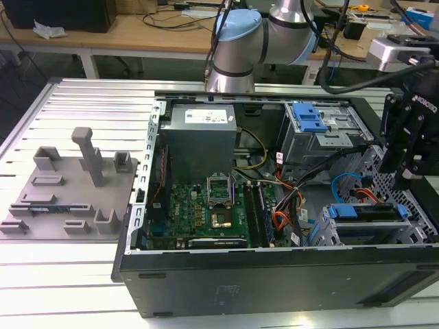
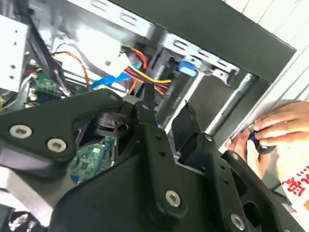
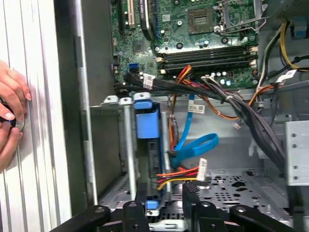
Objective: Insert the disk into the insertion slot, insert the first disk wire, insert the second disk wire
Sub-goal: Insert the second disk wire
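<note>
Open computer case (image 1: 274, 274) on a slatted metal table (image 1: 89, 92), side panel off, motherboard (image 1: 206, 209) facing up.

Writing first. White printed label on top of the grey power supply (image 1: 202, 118), print too small to make out. Small white tags on the cable bundle in the first wrist view, one on the blue flat cable (image 3: 198, 147), one on the red, yellow and orange wire bundle (image 3: 183, 174); lettering not legible. Red print on white at the edge of the second wrist view, beside a person's hand (image 2: 275, 130), cut off by the frame.

Down in the case corner at the exterior view's right: the disk (image 1: 363, 211), seen edge-on, blue carrier uppermost, seated inside the insertion slot (image 1: 343, 233). Same disk (image 3: 147, 121) in the first wrist view, between the grey rails of the slot (image 3: 125, 145). Blue flat cable and coloured wires just beside the disk's edge; cannot tell whether either is plugged in.

Directly above the disk, the gripper (image 1: 405, 181), fingers part open with nothing between them, in both wrist views (image 3: 166, 193) (image 2: 166, 108).

Room for moving: tight. Case wall close on one side of the slot, loose cables on the other, the taller cage with a blue latch (image 1: 309, 116) behind. Outside the wall, the hand (image 3: 9, 116) on the table, pinching a small dark object. Well apart at the exterior view's left, a grey fixture plate (image 1: 68, 185).
</note>
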Available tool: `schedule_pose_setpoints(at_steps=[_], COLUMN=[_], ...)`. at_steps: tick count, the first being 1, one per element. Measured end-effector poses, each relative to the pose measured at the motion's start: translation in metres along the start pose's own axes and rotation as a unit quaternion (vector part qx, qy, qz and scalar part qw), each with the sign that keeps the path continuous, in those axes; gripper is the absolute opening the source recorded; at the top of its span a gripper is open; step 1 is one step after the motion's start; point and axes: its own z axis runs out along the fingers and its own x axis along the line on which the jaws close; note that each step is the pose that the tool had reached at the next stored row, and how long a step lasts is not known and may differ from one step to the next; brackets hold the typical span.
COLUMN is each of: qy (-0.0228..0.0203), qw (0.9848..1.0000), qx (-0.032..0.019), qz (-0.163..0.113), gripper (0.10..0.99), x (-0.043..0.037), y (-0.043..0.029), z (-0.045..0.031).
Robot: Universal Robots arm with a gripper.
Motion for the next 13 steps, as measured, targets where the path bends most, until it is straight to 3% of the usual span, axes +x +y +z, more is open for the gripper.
schedule_pose_setpoints(at_steps=[1, 3, 4, 8, 13], qy=[0.0078, 0.0365, 0.0414, 0.0545, 0.0594], qw=[1.0, 0.9993, 0.9991, 0.9984, 0.9975], qx=[0.0005, -0.0039, -0.0053, -0.0054, 0.0], qz=[0.0, -0.004, -0.006, -0.017, -0.038], gripper=[0.424, 0.424, 0.424, 0.424, 0.424], x=[-0.007, -0.0112, -0.0115, -0.014, -0.0174], y=[0.0005, 0.0043, 0.0061, 0.0142, 0.0184], z=[-0.0012, -0.0022, -0.0023, -0.0024, -0.0012])
